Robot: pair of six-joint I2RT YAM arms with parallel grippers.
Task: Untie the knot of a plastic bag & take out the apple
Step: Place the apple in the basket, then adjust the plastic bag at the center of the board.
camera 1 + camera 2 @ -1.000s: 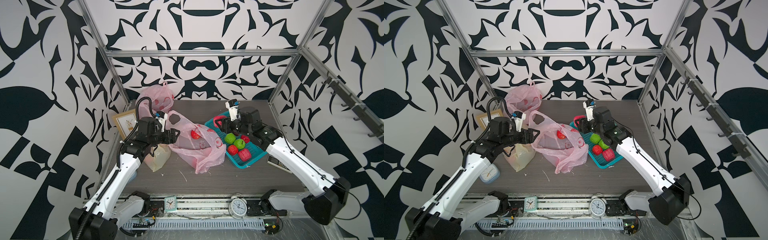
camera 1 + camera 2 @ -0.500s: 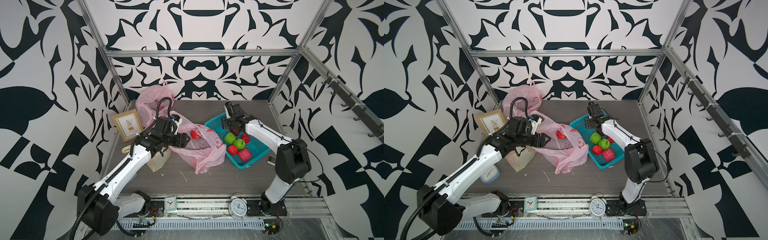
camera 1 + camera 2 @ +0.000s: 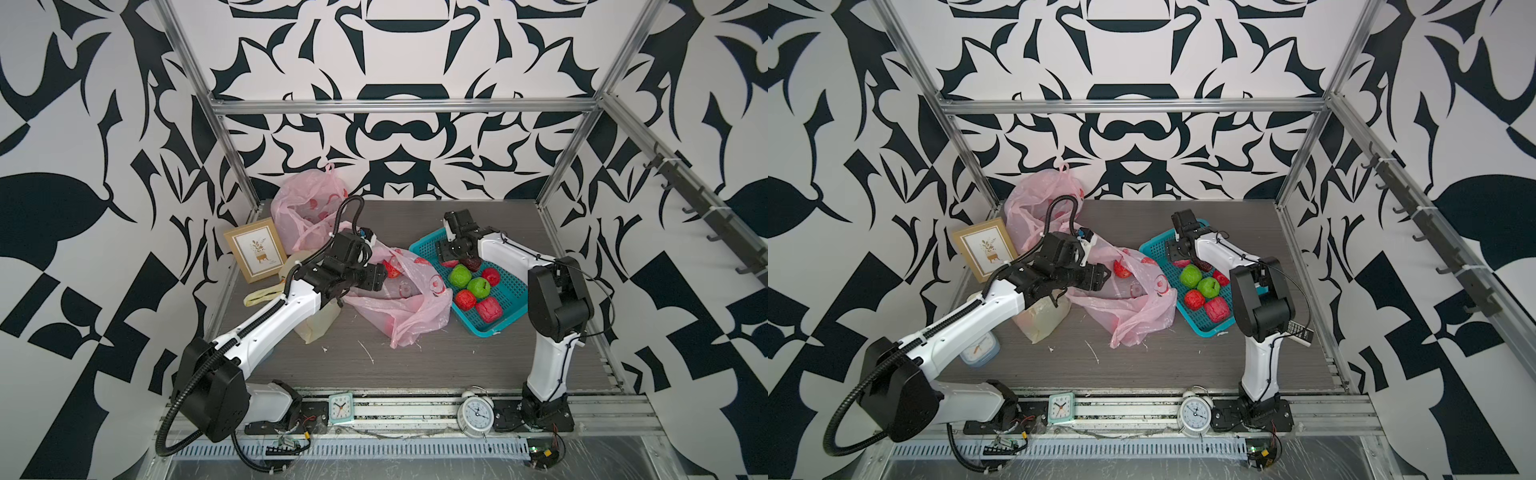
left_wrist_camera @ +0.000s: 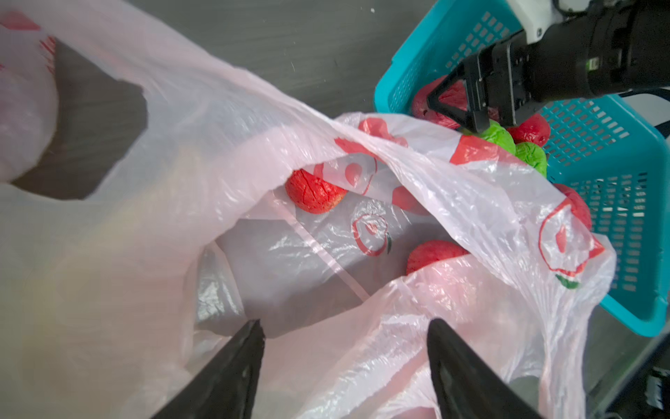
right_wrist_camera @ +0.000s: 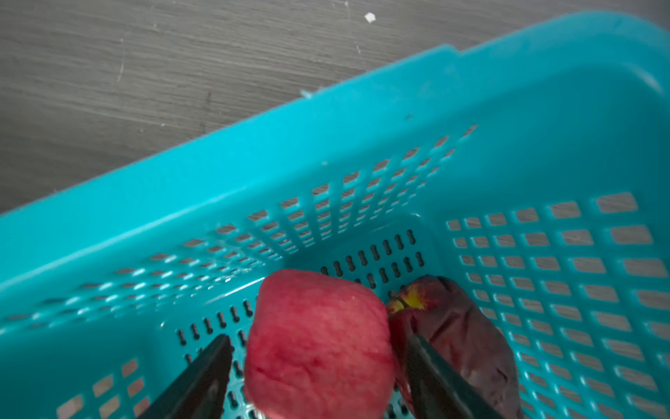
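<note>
The pink plastic bag (image 3: 399,299) (image 3: 1129,307) lies mid-table with its mouth wide open; no knot shows on it. Two red apples (image 4: 313,192) (image 4: 431,255) lie inside it. My left gripper (image 3: 376,276) (image 4: 344,326) hovers open at the bag's mouth, over loose film. My right gripper (image 3: 451,257) (image 5: 317,337) is down in the far corner of the teal basket (image 3: 478,332) (image 5: 326,127). Its jaws stand open around a red apple (image 5: 315,319) resting on the basket floor, with a gap at one finger.
A dark red fruit (image 5: 456,326), two green apples (image 3: 459,275) and several red ones (image 3: 464,299) lie in the basket. A second pink bag (image 3: 307,208), also open, stands at the back. A picture frame (image 3: 255,249) and a pale bag (image 3: 316,324) sit left. Clocks (image 3: 476,415) line the front rail.
My right gripper's jaws have widened around the red apple in the basket. My left gripper has moved right to the bag's open mouth.
</note>
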